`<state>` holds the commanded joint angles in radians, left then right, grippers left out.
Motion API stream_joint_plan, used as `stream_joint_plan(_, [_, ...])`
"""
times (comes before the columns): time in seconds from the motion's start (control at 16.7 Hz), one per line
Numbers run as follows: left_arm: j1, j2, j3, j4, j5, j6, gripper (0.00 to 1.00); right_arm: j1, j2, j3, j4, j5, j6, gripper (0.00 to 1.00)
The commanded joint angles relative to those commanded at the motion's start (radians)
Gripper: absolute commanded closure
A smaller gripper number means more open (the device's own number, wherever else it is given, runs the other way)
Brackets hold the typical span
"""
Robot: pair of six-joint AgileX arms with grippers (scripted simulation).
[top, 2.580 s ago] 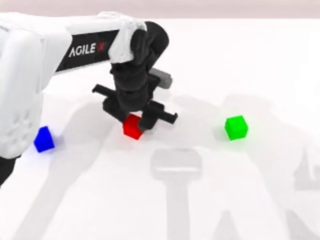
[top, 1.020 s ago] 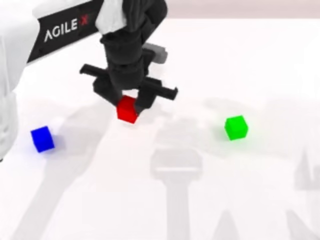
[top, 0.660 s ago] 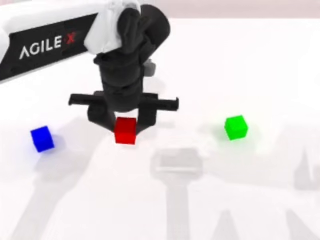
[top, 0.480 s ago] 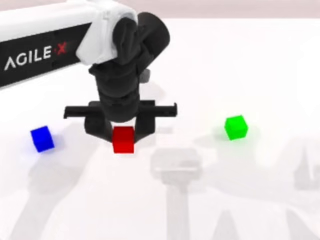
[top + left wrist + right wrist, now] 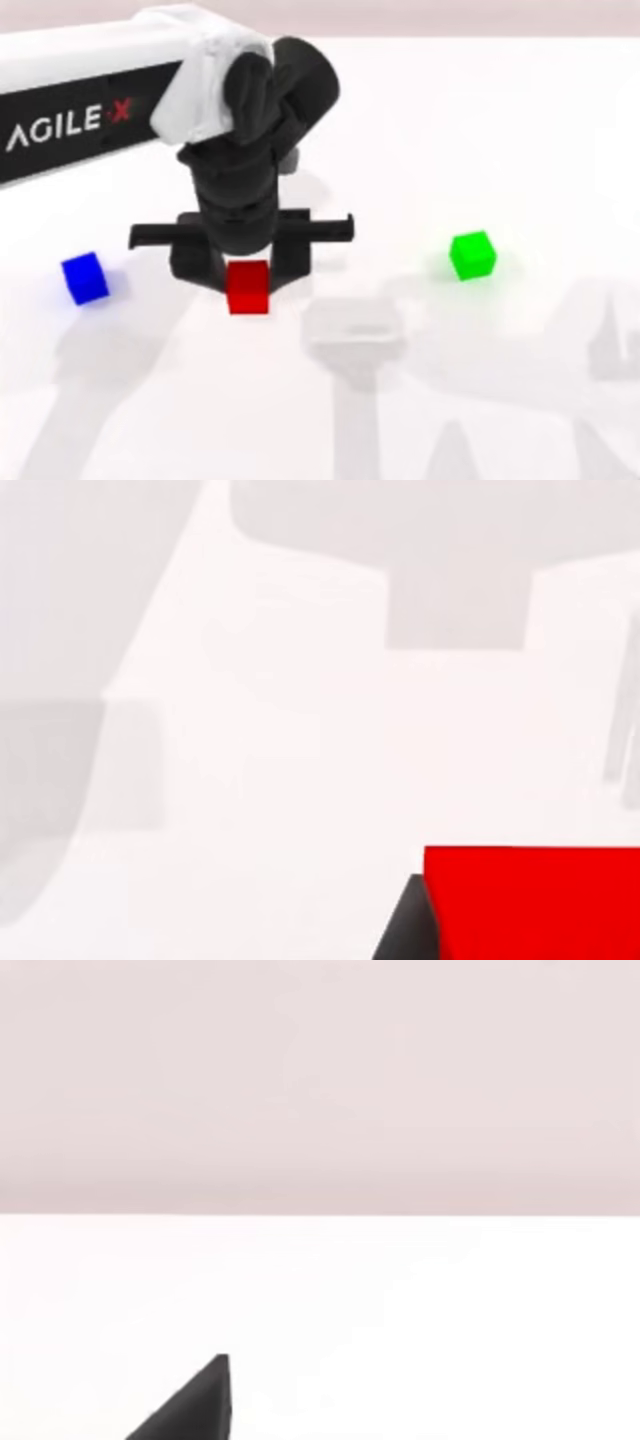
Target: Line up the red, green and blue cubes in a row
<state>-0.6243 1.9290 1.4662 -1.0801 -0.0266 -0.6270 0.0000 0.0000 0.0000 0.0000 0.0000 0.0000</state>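
Observation:
My left gripper [image 5: 247,278] is shut on the red cube [image 5: 247,290], which it holds low over the table between the other two cubes. In the left wrist view the red cube [image 5: 535,905] fills one corner, with a dark fingertip [image 5: 408,930] pressed against its side. The blue cube [image 5: 85,278] sits on the table at the left. The green cube [image 5: 472,254] sits at the right, slightly farther back. My right arm is out of the top view; one dark fingertip [image 5: 200,1405] shows in the right wrist view, set far out over bare table.
The white table [image 5: 450,400] carries grey shadows of the arms. Its far edge meets a pale pink wall [image 5: 320,1080] in the right wrist view. Nothing else stands near the cubes.
My left gripper has carried the red cube from farther back toward the front and a little left, turning until its finger bar lies level. The blue and green cubes have not moved.

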Motion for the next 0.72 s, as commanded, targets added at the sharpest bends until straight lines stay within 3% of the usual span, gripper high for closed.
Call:
stream_joint_plan(0.36, [-0.003,0.059,-0.14,0.203,0.001,0.001,1.0,0.0,0.0,0.0,0.0,0.0,0.0,0.0])
stream_joint_plan(0.66, [-0.005,0.065,-0.154,0.221,0.001,0.002,1.0,0.0,0.0,0.0,0.0,0.0,0.0,0.0])
stream_joint_plan(0.72, [-0.005,0.065,-0.154,0.221,0.001,0.002,0.92,0.0,0.0,0.0,0.0,0.0,0.0,0.0])
